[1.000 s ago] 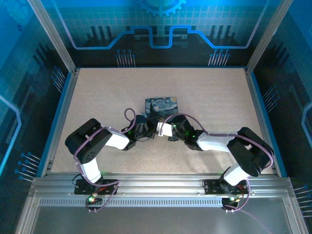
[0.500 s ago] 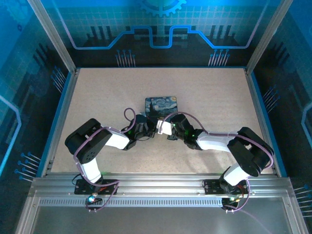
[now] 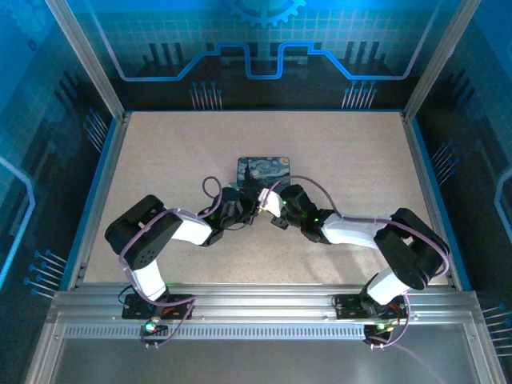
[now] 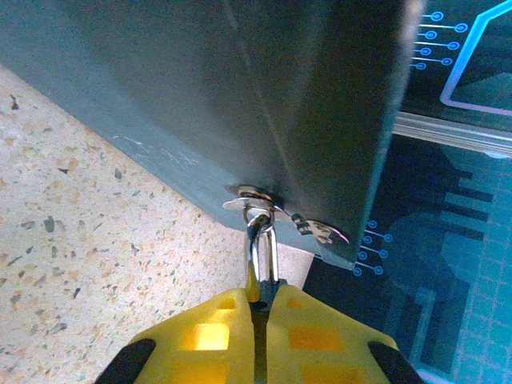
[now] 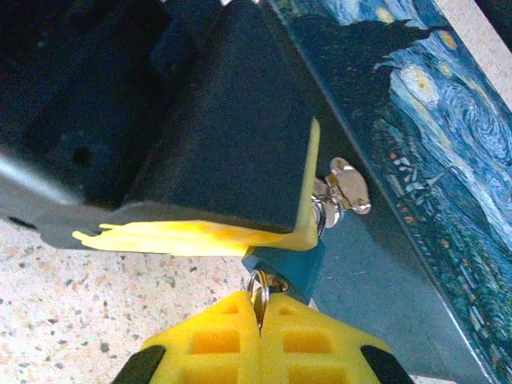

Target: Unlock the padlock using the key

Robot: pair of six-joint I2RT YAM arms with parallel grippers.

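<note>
My left gripper [image 4: 258,316] clamped shut on the padlock [image 4: 263,238], shackle up through the hasp [image 4: 258,196] of the tin [image 4: 240,96], my right gripper [image 5: 260,320] pinching the key [image 5: 258,286], key just beneath the padlock's blue body, tin on the table [image 4: 80,240]

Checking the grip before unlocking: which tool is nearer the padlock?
Left. The left tool is clamped on the padlock; the right tool sits just short of its body, pinching the key.

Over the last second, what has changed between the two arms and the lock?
The right gripper, shut on the key, edged slightly farther from its base toward the tin. The left gripper stayed clamped on the padlock, and the tin shifted slightly toward the back.
</note>
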